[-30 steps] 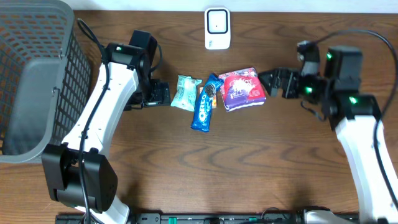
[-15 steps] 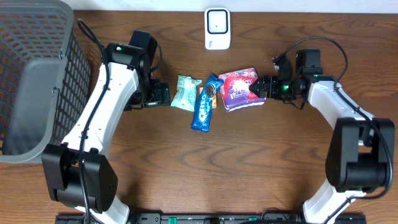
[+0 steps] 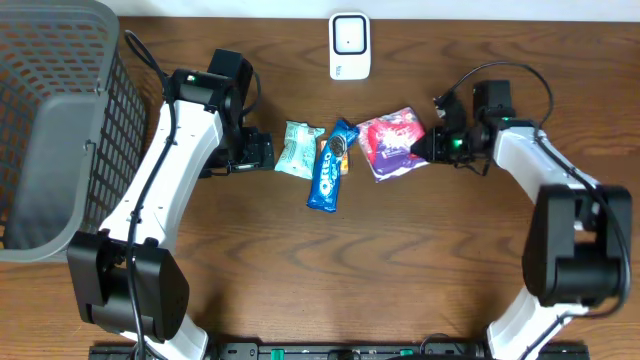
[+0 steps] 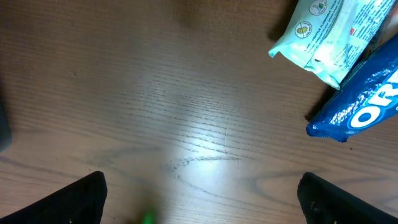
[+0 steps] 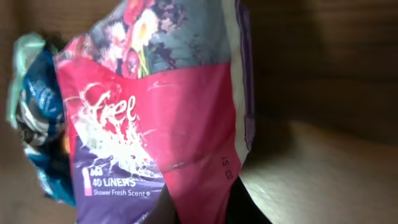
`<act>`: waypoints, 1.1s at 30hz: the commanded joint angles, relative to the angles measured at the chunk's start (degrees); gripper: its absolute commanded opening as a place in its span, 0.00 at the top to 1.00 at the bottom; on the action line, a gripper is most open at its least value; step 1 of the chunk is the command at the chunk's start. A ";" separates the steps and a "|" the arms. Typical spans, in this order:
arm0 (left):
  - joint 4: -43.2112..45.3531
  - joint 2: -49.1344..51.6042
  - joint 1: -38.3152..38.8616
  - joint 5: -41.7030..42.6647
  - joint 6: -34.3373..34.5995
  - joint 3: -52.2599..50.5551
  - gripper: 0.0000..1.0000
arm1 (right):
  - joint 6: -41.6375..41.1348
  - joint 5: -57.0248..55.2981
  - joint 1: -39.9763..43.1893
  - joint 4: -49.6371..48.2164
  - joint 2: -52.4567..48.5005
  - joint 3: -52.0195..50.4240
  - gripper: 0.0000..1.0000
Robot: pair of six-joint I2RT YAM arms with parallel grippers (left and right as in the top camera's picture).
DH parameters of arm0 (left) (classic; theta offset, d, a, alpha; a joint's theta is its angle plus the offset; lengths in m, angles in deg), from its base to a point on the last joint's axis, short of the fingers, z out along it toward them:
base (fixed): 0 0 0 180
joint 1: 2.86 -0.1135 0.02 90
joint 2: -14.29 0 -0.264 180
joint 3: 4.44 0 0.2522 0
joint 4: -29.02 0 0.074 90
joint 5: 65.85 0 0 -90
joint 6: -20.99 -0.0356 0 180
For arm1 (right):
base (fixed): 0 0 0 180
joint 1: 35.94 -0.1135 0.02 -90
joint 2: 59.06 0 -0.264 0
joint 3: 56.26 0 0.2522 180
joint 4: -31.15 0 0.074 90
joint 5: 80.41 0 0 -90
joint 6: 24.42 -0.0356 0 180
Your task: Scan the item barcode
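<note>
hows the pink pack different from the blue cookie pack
The pink pack is broad and squarish, printed with flowers; the blue cookie pack is long and narrow, with white lettering. The pink pack is pinched at its edge by the right gripper; the blue cookie pack lies on the table with no gripper on it. Both are soft sealed wrappers.

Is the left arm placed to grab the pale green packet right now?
No: the left gripper is open over bare table beside the pale green packet, not lined up with it.
</note>
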 commanded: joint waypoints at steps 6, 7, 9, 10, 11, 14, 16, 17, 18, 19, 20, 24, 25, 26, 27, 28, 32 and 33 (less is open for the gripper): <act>-0.20 -0.35 -0.02 -0.52 -0.15 0.42 0.02 | -1.09 -57.75 -10.27 8.09 18.12 3.54 0.99; -0.20 -0.35 -0.02 -0.50 -0.15 0.42 0.02 | -2.32 -67.12 -12.41 8.33 17.64 2.99 0.99; -0.20 -0.35 -0.02 -0.50 -0.15 0.42 0.02 | -3.41 -77.68 -15.08 8.04 16.06 1.90 0.99; -0.20 -0.35 -0.02 -0.50 -0.15 0.42 0.02 | -4.61 -81.88 -16.41 7.91 14.53 1.46 0.99; -0.20 -0.35 -0.02 -0.50 -0.15 0.42 0.02 | -6.03 -84.13 -17.46 7.96 12.61 1.36 0.99; -0.20 -0.35 -0.02 -0.50 -0.15 0.42 0.02 | -6.54 -84.96 -20.06 6.88 5.33 1.36 0.99; -0.20 -0.35 -0.02 -0.50 -0.15 0.42 0.02 | -6.67 -84.91 -21.59 6.86 2.14 1.36 0.99; -0.20 -0.35 -0.02 -0.50 -0.15 0.42 0.02 | -7.28 -84.11 -23.47 6.82 -0.35 1.36 0.91; -0.20 -0.35 -0.02 -0.50 -0.15 0.42 0.02 | -8.35 -82.31 -25.11 6.69 -1.73 1.36 0.79; -0.20 -0.35 -0.02 -0.50 -0.15 0.42 0.02 | -9.01 -81.09 -25.92 6.67 -2.03 1.36 0.77; -0.20 -0.35 -0.02 -0.50 -0.15 0.42 0.02 | -9.94 -78.77 -27.15 6.62 -2.05 1.38 0.72; -0.20 -0.35 -0.02 -0.50 -0.15 0.42 0.02 | -11.98 -65.59 -30.12 6.69 1.57 4.98 0.48; -0.20 -0.35 -0.02 -0.50 -0.15 0.42 0.02 | -11.96 -62.99 -30.08 6.80 2.47 6.05 0.46; -0.20 -0.35 -0.02 -0.52 -0.15 0.42 0.02 | -11.96 -60.02 -29.75 6.86 3.65 7.43 0.44; -0.20 -0.35 -0.02 -0.50 -0.15 0.42 0.02 | -11.96 -57.35 -29.11 7.10 5.03 9.09 0.43; -0.20 -0.35 -0.02 -0.50 -0.15 0.42 0.02 | -11.93 -55.63 -28.30 7.50 6.23 10.45 0.39; -0.20 -0.35 -0.02 -0.50 -0.15 0.42 0.02 | -11.91 -47.50 -22.91 11.15 11.41 15.80 0.31; -0.22 -0.35 -0.02 -0.52 -0.15 0.42 0.02 | -11.91 -45.68 -20.98 12.09 12.61 16.57 0.29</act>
